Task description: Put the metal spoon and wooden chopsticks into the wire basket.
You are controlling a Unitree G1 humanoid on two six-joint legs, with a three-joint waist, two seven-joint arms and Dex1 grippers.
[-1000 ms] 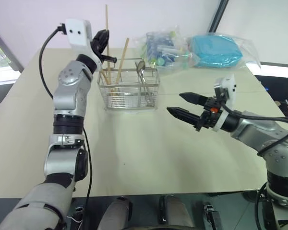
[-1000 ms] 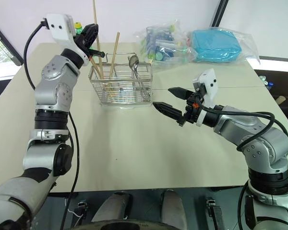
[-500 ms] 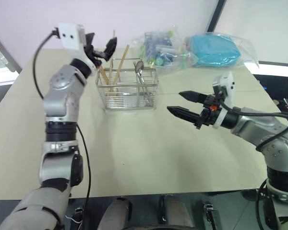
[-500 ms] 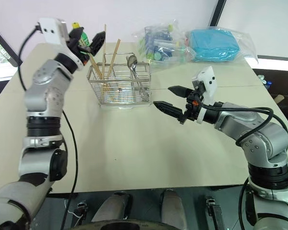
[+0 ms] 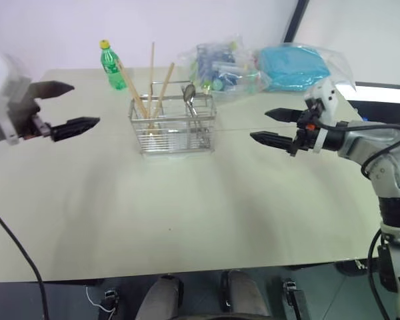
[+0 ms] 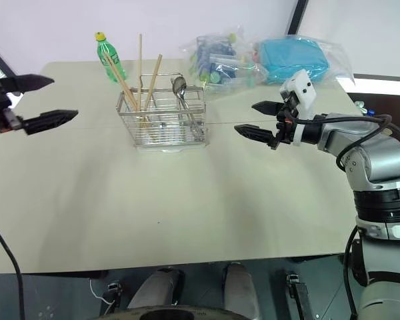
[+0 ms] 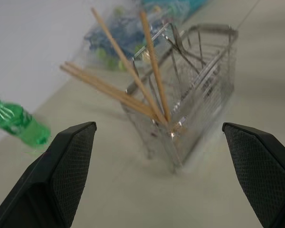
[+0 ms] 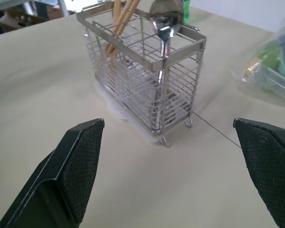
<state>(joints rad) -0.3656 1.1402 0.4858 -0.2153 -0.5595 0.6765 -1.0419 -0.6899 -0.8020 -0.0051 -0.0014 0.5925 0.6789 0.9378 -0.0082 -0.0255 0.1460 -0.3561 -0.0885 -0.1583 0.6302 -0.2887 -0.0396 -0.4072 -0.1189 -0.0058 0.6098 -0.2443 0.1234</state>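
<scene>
- Both pincers are seen spread wide and empty: the left pincer [image 5: 61, 107] is held off to the left of the wire basket [image 5: 173, 130], well apart from it, and the right pincer [image 5: 280, 125] is held to its right, also apart.
- The wooden chopsticks [image 5: 152, 85] are found standing in the left part of the basket, leaning at different angles with their tops fanned out well above the rim.
- The metal spoon [image 5: 192, 100] is seen upright in the right part of the basket, bowl up, just above the rim.
- Both items are judged to be already in place, so little of the task seems left.
- The chopsticks are judged light, stiff and thin; if a regrasp were needed, they would best be pinched on the bare length above the rim, since a loose pinch could let them pivot.
- The spoon is judged light, rigid and slippery; its slim neck under the bowl would be the place to take hold.
- The basket is judged light and easily tipped or slid on the desk [image 5: 187, 200] by a sideways knock.
- A green bottle [image 5: 109, 65] is seen standing behind the basket.
</scene>
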